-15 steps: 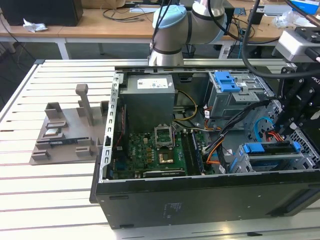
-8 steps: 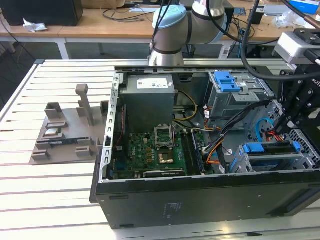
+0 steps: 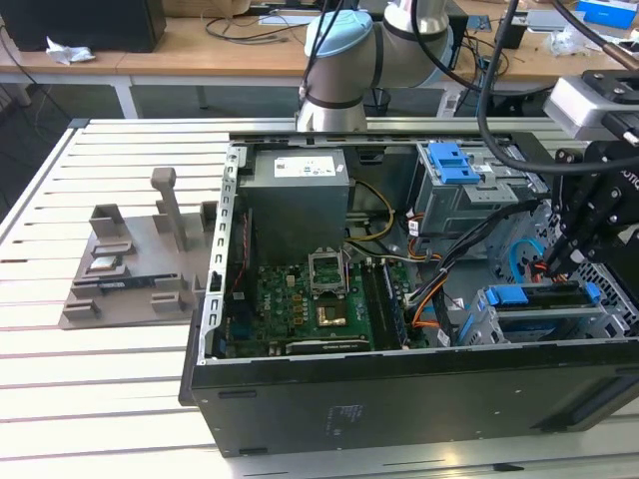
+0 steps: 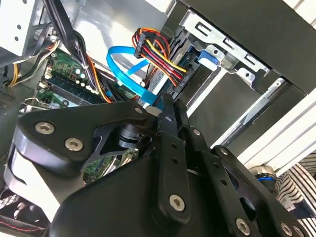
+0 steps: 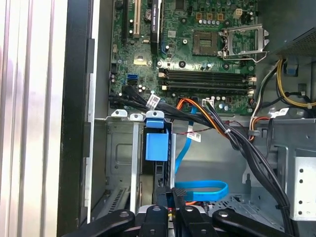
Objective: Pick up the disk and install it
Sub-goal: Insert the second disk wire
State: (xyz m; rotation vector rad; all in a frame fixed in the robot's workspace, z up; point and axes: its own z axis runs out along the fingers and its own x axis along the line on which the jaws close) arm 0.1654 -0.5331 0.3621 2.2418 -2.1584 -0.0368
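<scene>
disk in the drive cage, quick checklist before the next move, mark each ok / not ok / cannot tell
1. Silver disk with blue plastic bracket stands edge-on inside the grey metal drive cage: ok.
2. Disk pushed fully home in the cage: cannot tell.
3. Black gripper sits right at the disk's end: ok.
4. Gripper's hold on the disk: cannot tell.
5. Flat blue data cable loops close beside the gripper and may snag: not ok.
6. Black cable bundle runs beside the cage, off the disk: ok.
</scene>
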